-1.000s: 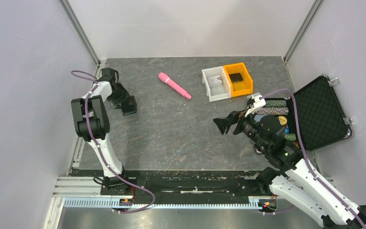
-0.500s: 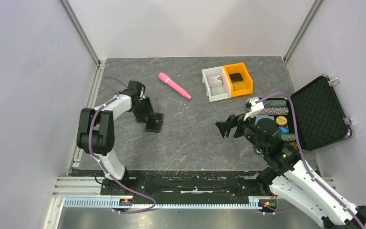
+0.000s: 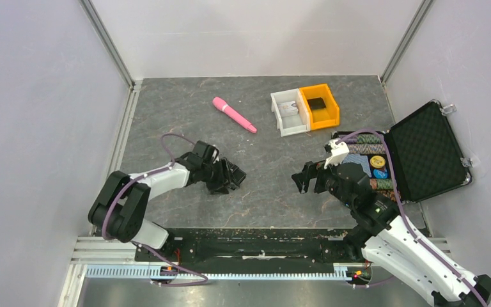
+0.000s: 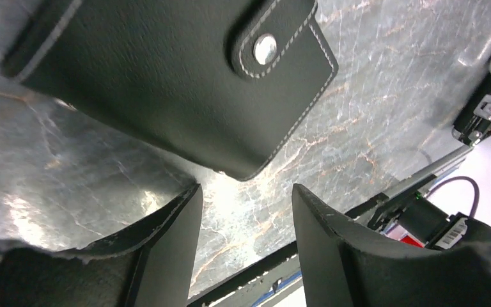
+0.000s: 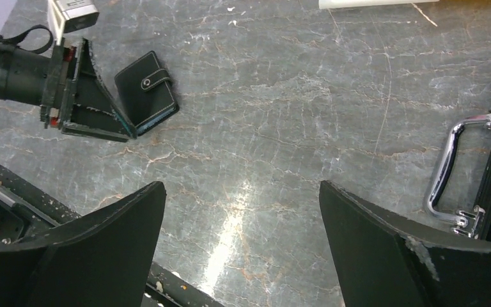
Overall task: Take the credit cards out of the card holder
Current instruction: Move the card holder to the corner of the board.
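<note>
My left gripper (image 4: 246, 192) sits low over the dark marbled table (image 3: 166, 121). Its jaws are partly apart with nothing between them. The card holder (image 4: 166, 77) lies flat on the table just past my left fingertips, snapped shut, with one corner pointing toward the gap. My right gripper (image 5: 243, 249) hovers to the right, jaws wide and empty, facing the card holder. Further back lie a pink stick (image 3: 233, 114) and an open case (image 3: 428, 147).
</note>
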